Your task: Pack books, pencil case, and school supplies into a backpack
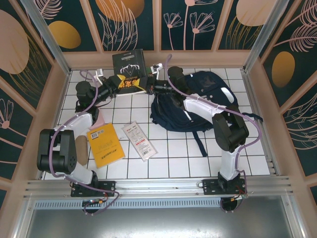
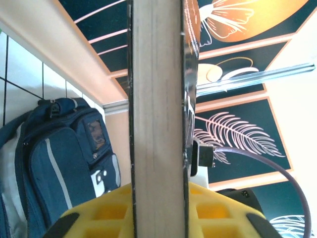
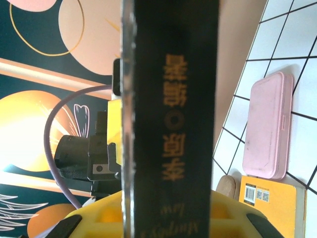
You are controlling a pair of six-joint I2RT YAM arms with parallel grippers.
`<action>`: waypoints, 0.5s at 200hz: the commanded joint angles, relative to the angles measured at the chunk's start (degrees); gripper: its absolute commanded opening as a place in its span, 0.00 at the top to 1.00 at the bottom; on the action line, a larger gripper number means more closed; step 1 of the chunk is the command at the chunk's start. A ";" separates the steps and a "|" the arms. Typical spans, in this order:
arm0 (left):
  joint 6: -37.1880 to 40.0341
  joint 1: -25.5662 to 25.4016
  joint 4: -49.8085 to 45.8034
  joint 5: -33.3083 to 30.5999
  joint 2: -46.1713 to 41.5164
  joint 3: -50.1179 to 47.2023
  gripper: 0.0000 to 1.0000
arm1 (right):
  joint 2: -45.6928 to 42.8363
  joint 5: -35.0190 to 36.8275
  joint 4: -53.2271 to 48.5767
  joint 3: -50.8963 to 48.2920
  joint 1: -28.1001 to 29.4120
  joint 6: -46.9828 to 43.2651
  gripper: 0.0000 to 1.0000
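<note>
Black book (image 1: 129,63) with gold-white cover art stands upright at the upper middle of the top view, before the back wall (image 1: 99,58). The left claw (image 1: 122,83) clamps its lower part from the left and the right claw (image 1: 144,87) clamps it from the right. The navy backpack (image 1: 171,116) lies on the white-tiled counter (image 1: 173,153) to the right of centre, with the right arm reaching over it. At lower left lie the yellow-orange book (image 1: 105,145) and, just beside it, the white packet (image 1: 140,140) with red print. Part of the pink pencil case (image 1: 98,119) shows beside the left arm.

In the left wrist view, the left claw (image 2: 158,210) is shut on the black book's pale page edge (image 2: 156,114), which rises up the middle between the yellow fingers (image 2: 106,210). The backpack (image 2: 64,163) fills the lower left.

In the right wrist view, the right claw (image 3: 168,218) grips the book's dark spine (image 3: 171,99) with gold lettering, again between yellow fingers (image 3: 94,220). The pencil case (image 3: 267,129) lies at right on the tiles, with the yellow-orange book (image 3: 270,201) just below it.
</note>
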 commanded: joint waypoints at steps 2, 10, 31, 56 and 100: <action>-1.83 -0.28 3.96 -1.12 -2.41 -0.80 1.00 | -1.11 -1.13 3.12 0.26 0.13 -2.69 0.91; -1.60 -0.27 3.26 -1.42 -2.71 -0.77 1.00 | -1.69 0.04 -0.72 0.52 0.01 -5.16 0.80; -0.19 -0.28 0.50 -2.03 -3.80 -0.66 1.00 | -5.19 9.90 -15.80 0.12 -0.61 -13.27 0.56; 4.74 -0.28 -7.40 -4.41 -6.59 -0.02 1.00 | -9.59 21.88 -29.14 -1.98 -1.81 -20.91 0.49; 12.14 -0.27 -18.65 -5.75 -9.39 0.54 1.00 | -10.28 41.58 -51.88 -0.88 -2.38 -38.14 0.52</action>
